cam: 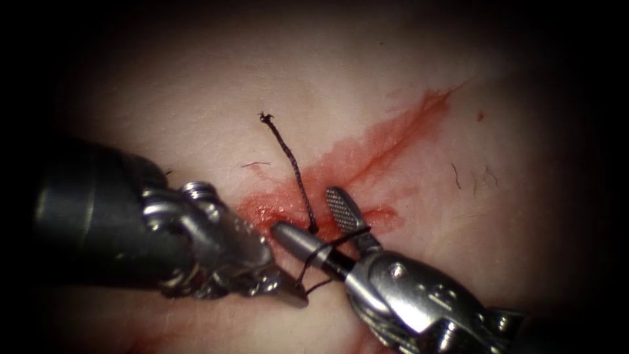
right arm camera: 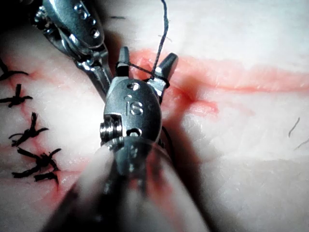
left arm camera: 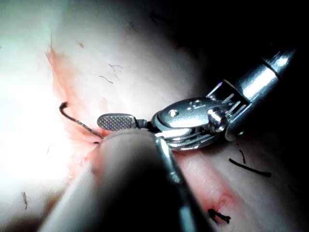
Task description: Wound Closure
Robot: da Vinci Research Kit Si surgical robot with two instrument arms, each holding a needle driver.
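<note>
My right tool (cam: pixel 322 219) comes in from the near right with its jaws spread wide over the cut (cam: pixel 367 157). One jaw lies low and points left toward my left tool; the other stands up with its ridged face showing. The thread (cam: pixel 291 160) is looped across both open jaws, and they clamp nothing. In the right wrist view the same tool (right arm camera: pixel 145 65) shows its two tips apart with the thread (right arm camera: pixel 161 29) draped over them and running up and away.

My left tool (cam: pixel 288 295) reaches in from the near left, its jaws drawn together to a point just beside the right tool. A strand of thread runs down to that tip, so it seems to hold the thread, though I cannot see the grip itself.

The thread rises out of the tissue (cam: pixel 196 98) at the near end of the cut and stands up toward the far left, ending in a frayed tip (cam: pixel 265 118). Red fluid (cam: pixel 393 134) stains the cut along its length. I cannot make out the needle. In the right wrist view a row of knotted stitches (right arm camera: pixel 34 145) lies along the closed part of the cut.
</note>
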